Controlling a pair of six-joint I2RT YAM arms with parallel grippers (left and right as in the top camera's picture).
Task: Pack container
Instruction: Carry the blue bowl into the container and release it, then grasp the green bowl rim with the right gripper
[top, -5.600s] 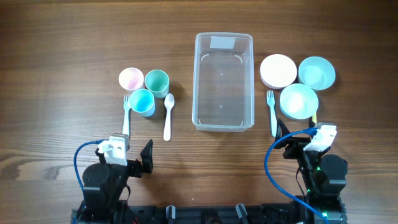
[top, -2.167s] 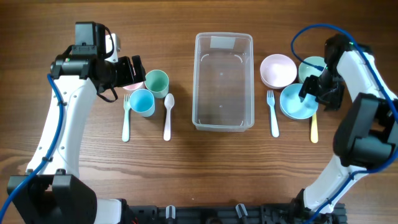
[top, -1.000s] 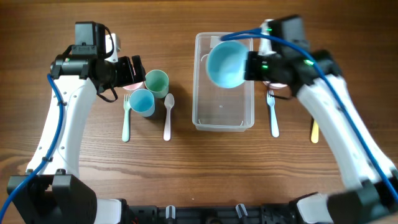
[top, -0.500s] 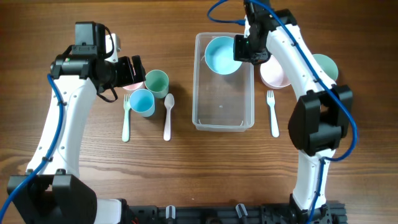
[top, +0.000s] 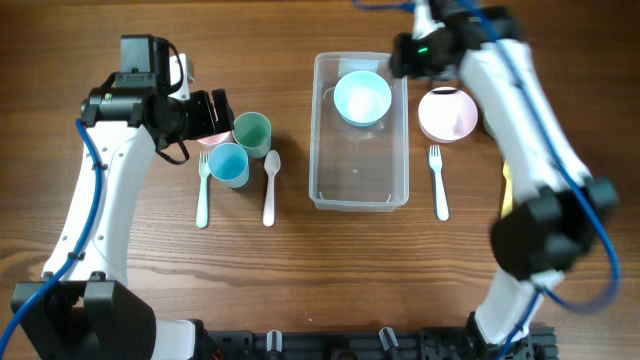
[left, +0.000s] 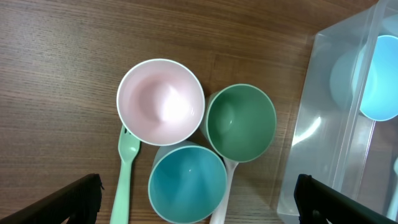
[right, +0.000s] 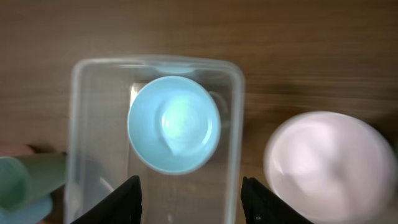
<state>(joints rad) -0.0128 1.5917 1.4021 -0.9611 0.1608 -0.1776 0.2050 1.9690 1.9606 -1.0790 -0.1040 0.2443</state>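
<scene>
Table (top: 300, 270): wood, carrying all items.

Container (top: 360, 170): clear tub at mid-table, between the two arms.

Light blue bowl (top: 362, 98): upright inside the container, at its far end.

Pink bowl (top: 447, 114): on the table just right of the container's far end.

Pink cup (left: 160, 99), green cup (top: 252, 131), blue cup (top: 229, 165): clustered left of the container, upright.

White spoon (top: 270, 187): between the cups and the container.

Forks: one (top: 203, 195) left of the cups, one (top: 439, 183) right of the container.

Left gripper (left: 198, 199): above the cups, fingers spread wide, empty.

Right gripper (right: 191, 202): above the container's far end, fingers parted, empty.
</scene>
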